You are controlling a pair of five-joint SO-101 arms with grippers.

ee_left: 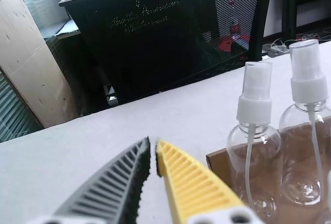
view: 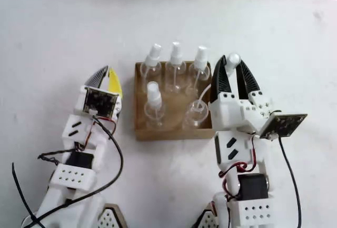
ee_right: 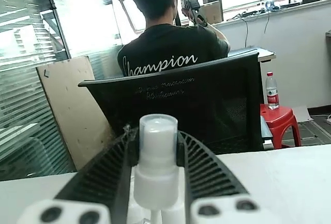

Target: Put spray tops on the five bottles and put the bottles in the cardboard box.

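A cardboard box (view: 138, 128) stands between my two arms. Three clear bottles with white spray tops line its back row, among them the middle bottle (view: 175, 70). A capped bottle (view: 154, 106) stands at the front left. The front right bottle (view: 196, 113) has an open neck. My right gripper (view: 232, 61) is just right of the box's back corner, shut on a white spray top (view: 232, 66); the spray top (ee_right: 155, 172) sits upright between the black fingers (ee_right: 207, 172). My left gripper (view: 108, 71) is shut and holds nothing, left of the box. Its tips (ee_left: 153, 142) point past two capped bottles (ee_left: 254, 136).
The white table (view: 63, 38) has free room all around the box. Beyond its far edge stands a black mesh chair (ee_right: 186, 105) with a person seated in it, and a cardboard sheet (ee_right: 70, 105) leans nearby.
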